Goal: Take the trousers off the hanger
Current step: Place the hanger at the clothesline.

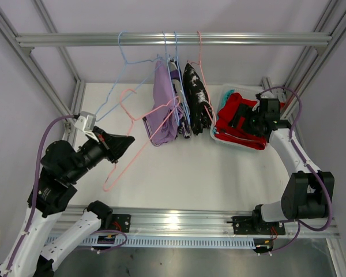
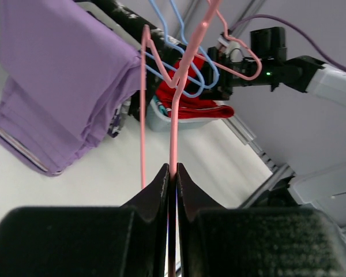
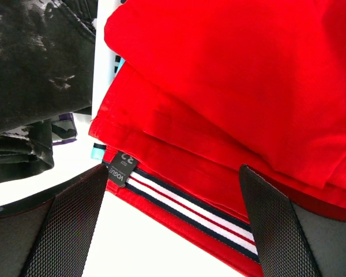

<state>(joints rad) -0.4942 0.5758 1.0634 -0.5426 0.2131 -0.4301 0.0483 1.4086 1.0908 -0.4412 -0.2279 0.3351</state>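
Table [image 1: 190,173] | left fingers [image 2: 172,173] pinch pink hanger [image 2: 174,115] | right fingers [image 1: 239,122] spread over red trousers [image 3: 230,69]

Bright, even overhead light, white desk [image 1: 219,173] nearly washed out, glare spot on front rail [image 1: 173,219], faint soft shadows, left fingers [image 2: 153,199] blurred close up.

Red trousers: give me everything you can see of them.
Red trousers: soft, woven-looking cloth, folded in several layers, lying in a pale bin on the right side, on top of teal cloth. The waistband shows navy, white and red stripes and a small black label. The open right claw straddles them; whether it touches them cannot be told.
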